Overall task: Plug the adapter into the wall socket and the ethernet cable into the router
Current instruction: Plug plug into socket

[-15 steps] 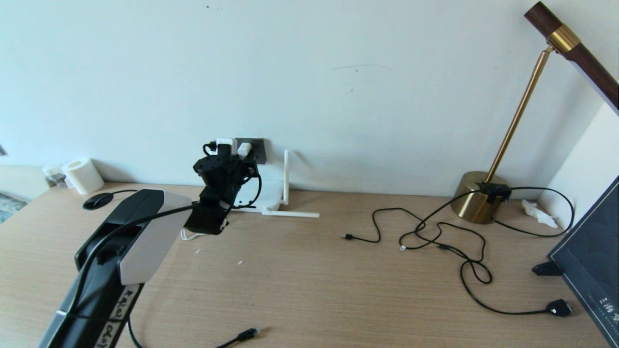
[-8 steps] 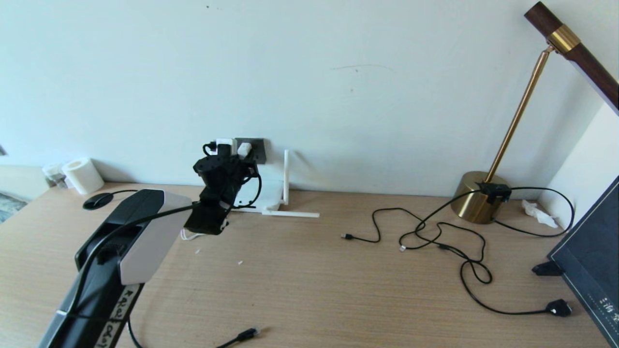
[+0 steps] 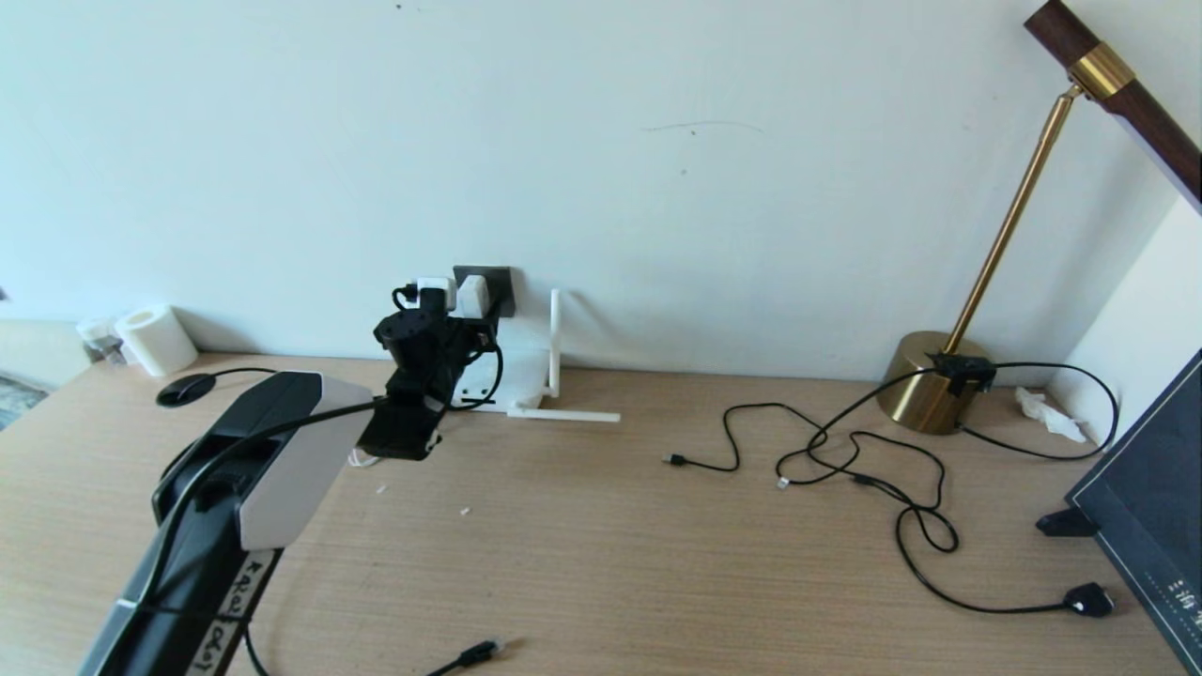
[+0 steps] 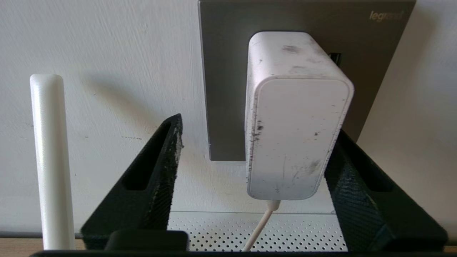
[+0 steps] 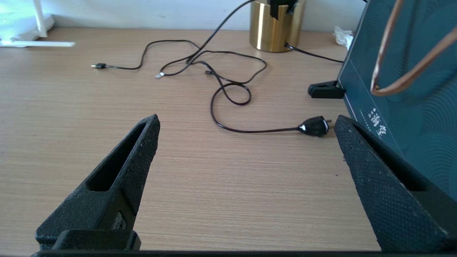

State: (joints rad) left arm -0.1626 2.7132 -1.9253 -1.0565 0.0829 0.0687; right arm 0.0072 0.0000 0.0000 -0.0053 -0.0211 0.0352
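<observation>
**Adapter seated in the socket, left fingers spread around it**

From my station I see the left gripper (image 4: 250, 142) up at the wall, its black textured fingers (image 4: 153, 171) spread apart. The small white cube-shaped adapter (image 4: 294, 121) sits between them, plugged into the dark grey square wall socket (image 4: 228, 71). The adapter lies well clear of one finger and close against the other; I cannot tell whether that finger touches its side. The adapter's thin white cord (image 4: 259, 228) drops from its underside toward the flat white router (image 4: 250, 228) with its perforated top, which lies below the fingers. One slim white stick antenna (image 4: 50, 160) stands upright beside the gripper.

In the head view the left gripper (image 3: 441, 300) reaches across the light wooden bench (image 3: 601, 563) to the socket (image 3: 488, 286). The thick black ethernet cable (image 3: 465, 652) lies with its plug on the bench's near edge, well apart from the router (image 3: 507, 376).

The right gripper (image 5: 246, 128) hovers over the bench with its fingers wide open, holding nothing. Ahead of it lie thin black cables (image 5: 221, 82), a brass lamp base (image 5: 276, 26) and a dark teal board (image 5: 403, 89).
</observation>
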